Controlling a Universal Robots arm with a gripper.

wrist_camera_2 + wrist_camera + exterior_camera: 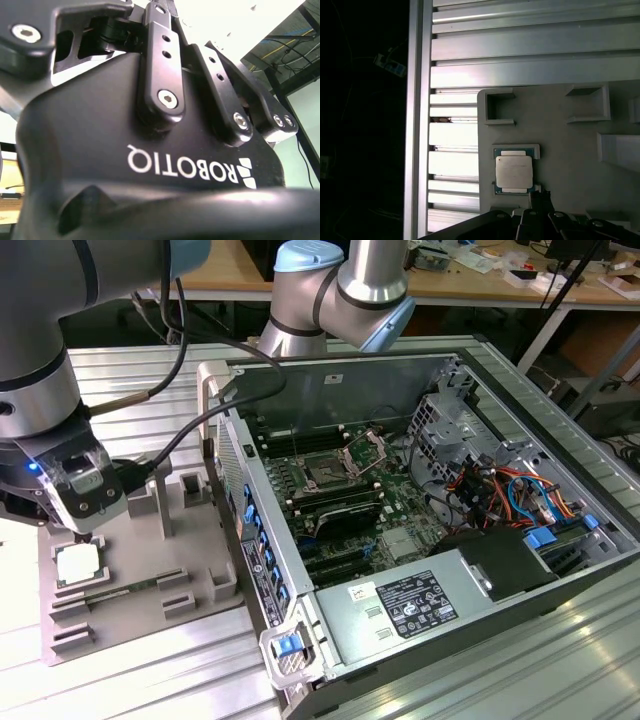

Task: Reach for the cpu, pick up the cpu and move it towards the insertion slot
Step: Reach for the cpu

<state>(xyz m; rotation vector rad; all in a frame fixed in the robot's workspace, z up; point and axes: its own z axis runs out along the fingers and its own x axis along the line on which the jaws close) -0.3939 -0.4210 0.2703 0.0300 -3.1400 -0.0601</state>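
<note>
The black-and-silver end effector [88, 533] hovers close over the grey moulded plastic fixture plate [190, 540], at the end of the plate farthest from the open grey metal computer case [330, 380]. The flat square silver-topped cpu [78, 565] lies level in a shallow recess of the plate, directly beneath the end effector, and nothing grips it. The end effector is fully shut. The square silver-framed insertion slot [328, 470] with its dark centre lies well apart from the plate, on the green board inside the case, and its hinged bracket appears raised. Hazards: in the first wrist view the cpu sits just beside the dark end-effector parts, not squarely under them, so an off-centre descent may strike the recess rim and tilt or jam the chip. The chip is thin and smooth and gives little edge to grip, so it may slip. The black cable [190, 430] hangs from the wrist over the plate towards the case and may snag on the plate's upright blocks. Hidden items: in the exterior view the housing masks most of the grasping end, but its tips show close above the cpu. The second wrist view presents the housing and linkages at close range. The slot contacts are too small to inspect.
</note>
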